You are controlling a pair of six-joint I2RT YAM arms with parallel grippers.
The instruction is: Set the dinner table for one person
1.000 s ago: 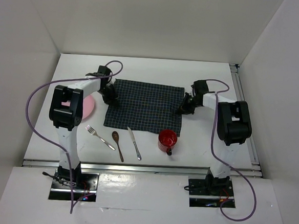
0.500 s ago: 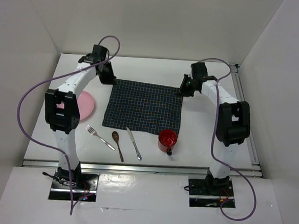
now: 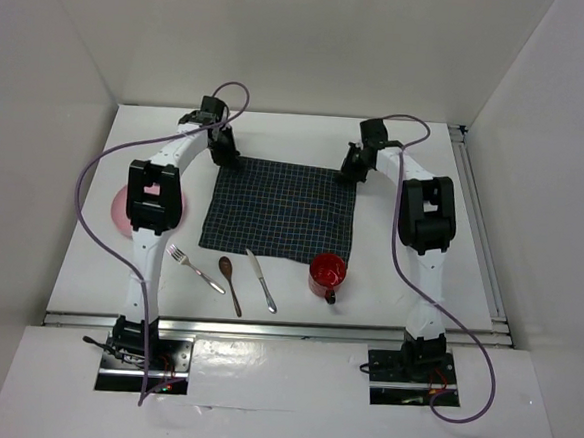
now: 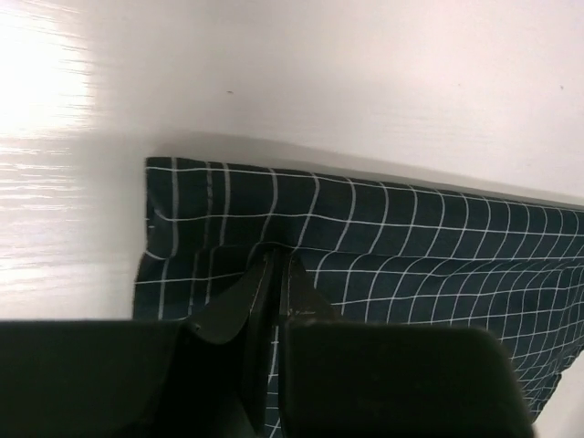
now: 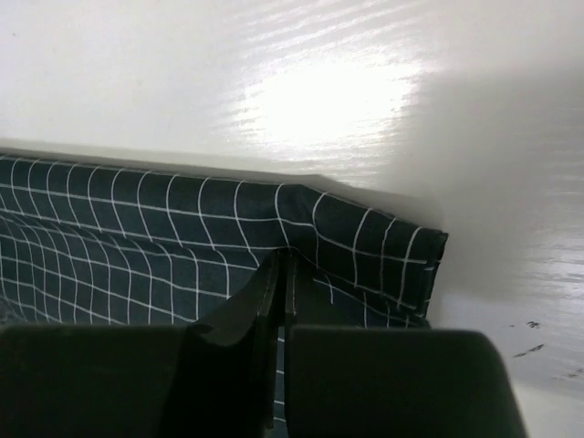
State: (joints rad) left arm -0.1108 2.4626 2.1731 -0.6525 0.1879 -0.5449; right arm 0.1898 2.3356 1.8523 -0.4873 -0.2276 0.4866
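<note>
The dinner table point(image 3: 308, 135) is a white tabletop. A dark navy checked mat point(image 3: 283, 210) lies flat at its middle. My left gripper point(image 3: 223, 154) sits at the mat's far left corner. In the left wrist view this gripper point(image 4: 276, 260) is shut on a small raised fold of the mat point(image 4: 411, 246). My right gripper point(image 3: 350, 173) is at the far right corner. In the right wrist view it point(image 5: 281, 260) is likewise shut on a pinch of the mat point(image 5: 137, 228). Bare table point(image 4: 365, 73) point(image 5: 182, 73) lies beyond both corners.
A pink plate point(image 3: 120, 215) lies left of the mat, half hidden by my left arm. In front of the mat lie a fork point(image 3: 193, 267), a wooden spoon point(image 3: 230, 283) and a knife point(image 3: 263, 280). A red mug point(image 3: 327, 274) stands at the mat's near right corner.
Both grippers have moved from the mat's side edges up to its far corners. Both arms have swung inward toward the mat. The cutlery, mug and plate have not moved.
</note>
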